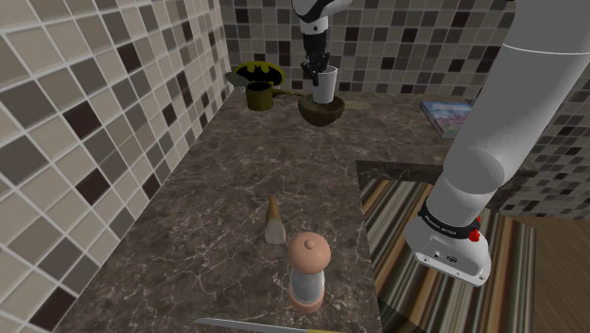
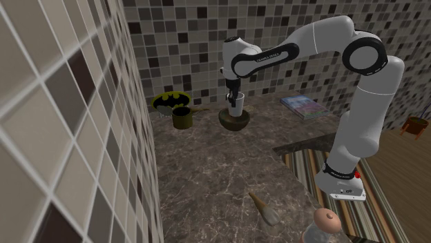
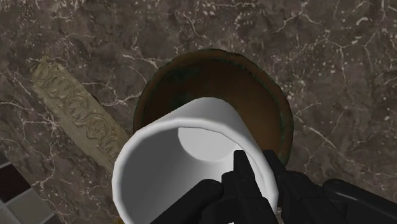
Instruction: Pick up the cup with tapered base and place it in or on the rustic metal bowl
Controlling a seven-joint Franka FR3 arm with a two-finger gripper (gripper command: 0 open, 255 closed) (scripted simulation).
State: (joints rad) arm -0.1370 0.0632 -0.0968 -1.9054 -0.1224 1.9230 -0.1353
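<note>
The end effector [image 1: 319,68] is clamped on the rim of the white cup [image 1: 327,88], one finger inside the wall and one outside. It holds the cup upright over the dark, rusty-brown bowl [image 1: 321,112] at the far end of the desk [image 1: 227,199]; whether the cup's base touches the bowl cannot be told. In the shoulder view, left of the bowl stand a dark olive mug [image 1: 259,96] and, behind it, a yellow-and-black bat emblem [image 1: 253,72]. A book [image 1: 448,113] lies to the far right. Lettering on the arm [image 2: 276,55] is too small to read. Nearer lie a brush [image 1: 274,223] and a grinder [image 1: 308,271]. The desk is dark veined stone, the walls [image 1: 85,104] mosaic tile in beige, brown and grey, and a striped rug [image 1: 402,227] covers the floor.
</note>
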